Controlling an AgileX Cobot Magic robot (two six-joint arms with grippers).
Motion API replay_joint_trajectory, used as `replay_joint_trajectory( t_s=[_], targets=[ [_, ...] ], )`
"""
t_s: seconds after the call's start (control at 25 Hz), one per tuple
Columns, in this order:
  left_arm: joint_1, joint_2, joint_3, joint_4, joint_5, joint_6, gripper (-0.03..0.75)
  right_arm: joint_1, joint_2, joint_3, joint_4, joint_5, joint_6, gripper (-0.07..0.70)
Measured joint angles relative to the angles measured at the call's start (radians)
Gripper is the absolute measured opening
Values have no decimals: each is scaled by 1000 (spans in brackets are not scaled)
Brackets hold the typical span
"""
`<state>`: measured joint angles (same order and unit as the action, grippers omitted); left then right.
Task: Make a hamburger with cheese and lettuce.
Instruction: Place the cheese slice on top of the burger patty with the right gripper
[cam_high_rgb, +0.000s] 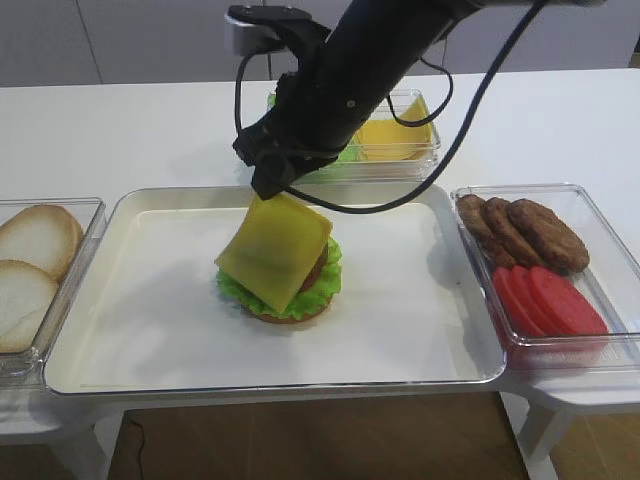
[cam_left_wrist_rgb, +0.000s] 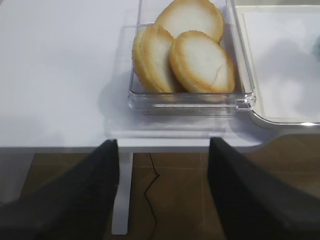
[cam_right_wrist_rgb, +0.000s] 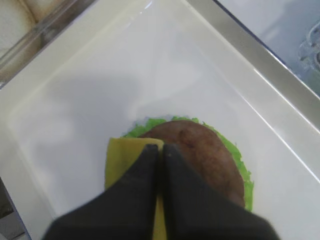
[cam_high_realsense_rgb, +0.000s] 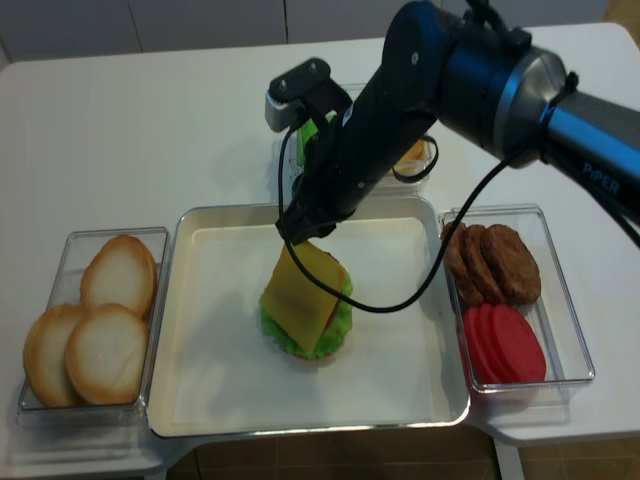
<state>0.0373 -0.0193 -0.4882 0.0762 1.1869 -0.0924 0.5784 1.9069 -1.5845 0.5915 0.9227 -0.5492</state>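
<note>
Bare tray (cam_high_rgb: 130, 330) floor around hamburger (cam_high_rgb: 300, 290) — right arm (cam_high_rgb: 350, 80) blocks rear approach.

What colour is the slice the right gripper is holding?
Yellow: the cheese in the right gripper, clearest in the exterior high view.

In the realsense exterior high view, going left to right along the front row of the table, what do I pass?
Container of bun halves → white tray → hamburger with the cheese hanging over it from the right gripper → container of brown patties and red slices.
</note>
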Motion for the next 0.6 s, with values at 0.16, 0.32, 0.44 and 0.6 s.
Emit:
replay_joint_trajectory(
  t_s=[0.16, 0.32, 0.44, 0.6],
  targets=[
    [0, 0, 0, 0, 0, 0, 418, 0, 11, 0, -4, -8, -16, 28],
    [0, 0, 0, 0, 0, 0, 418, 0, 11, 0, -8, -40, -33, 28],
    [0, 0, 0, 0, 0, 0, 418, 0, 13, 0, -10, -55, -47, 28],
    [0, 0, 0, 0, 0, 0, 418, 0, 31, 0, -21, -62, -51, 28]
  ],
)
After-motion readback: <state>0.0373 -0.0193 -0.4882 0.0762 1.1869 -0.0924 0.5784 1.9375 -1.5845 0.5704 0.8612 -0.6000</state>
